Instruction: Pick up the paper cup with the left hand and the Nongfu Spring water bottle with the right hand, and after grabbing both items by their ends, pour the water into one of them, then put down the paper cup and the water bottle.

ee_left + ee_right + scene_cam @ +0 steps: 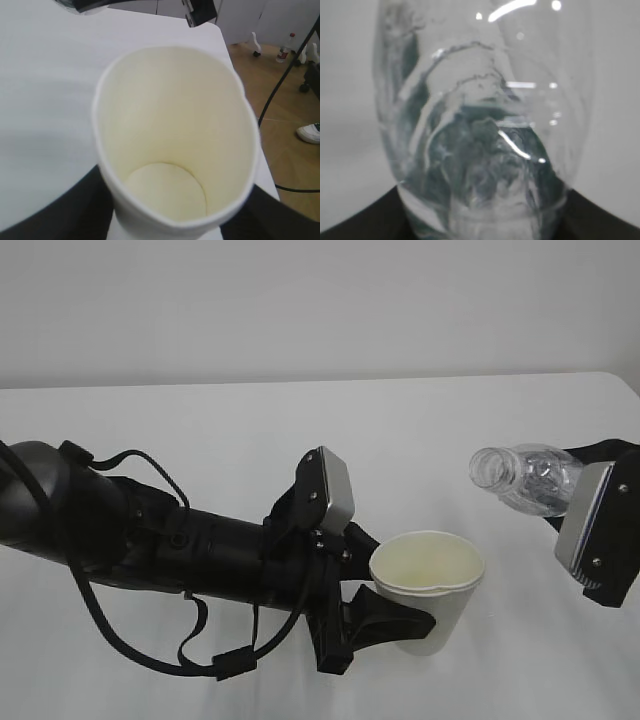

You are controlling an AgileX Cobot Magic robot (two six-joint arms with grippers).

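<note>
Water bottle [525, 478], clear ribbed plastic, clamped in right hand [596, 530], tilted mouth toward 9 o'clock: shift over off-white paper cup [428, 590], gripped by left hand [385, 615], before tipping further.

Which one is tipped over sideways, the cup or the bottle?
The clear water bottle, held in the right pincer, lies tipped with its open mouth toward the cup. The paper cup stands upright in the left pincer.

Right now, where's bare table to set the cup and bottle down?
Free: the table behind both arms, and the front right corner below the bottle. Crowded: the front left, filled by the left arm holding the cup.
</note>
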